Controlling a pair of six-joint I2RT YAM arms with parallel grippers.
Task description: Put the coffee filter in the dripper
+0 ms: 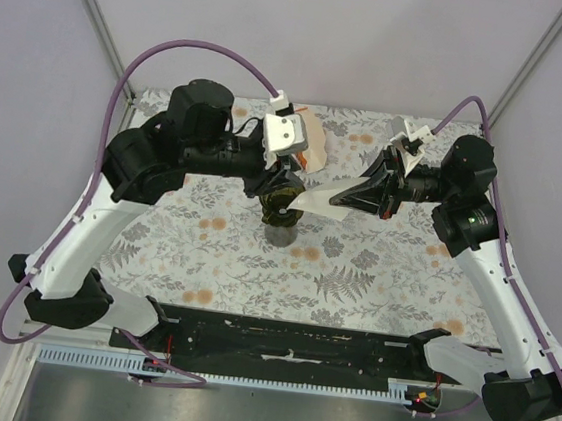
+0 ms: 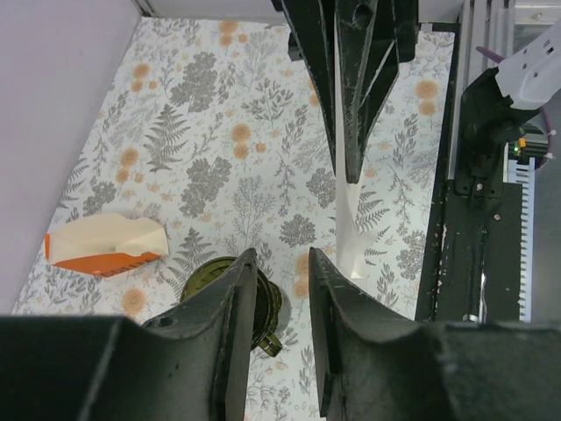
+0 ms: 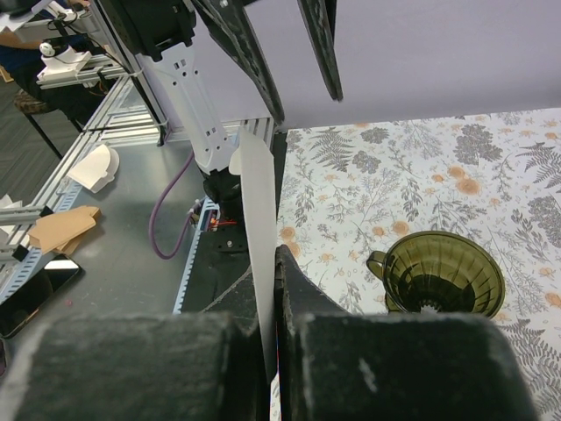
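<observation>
Table (image 1: 374, 281) has a white cloth with a grey fern and orange flower print, pretty busy pattern. Plain pale lilac walls (image 1: 32, 94) close it in on the left, back and right, with slim metal posts (image 1: 93, 8) running up the two back corners. There's a black rail (image 1: 287, 340) along the near edge, then a grey metal shelf (image 1: 239, 417) below that. Off to the side sits a grey bench (image 3: 114, 237) with aluminium framing (image 3: 131, 114) behind it. Light is soft and even, barely any shadows
</observation>
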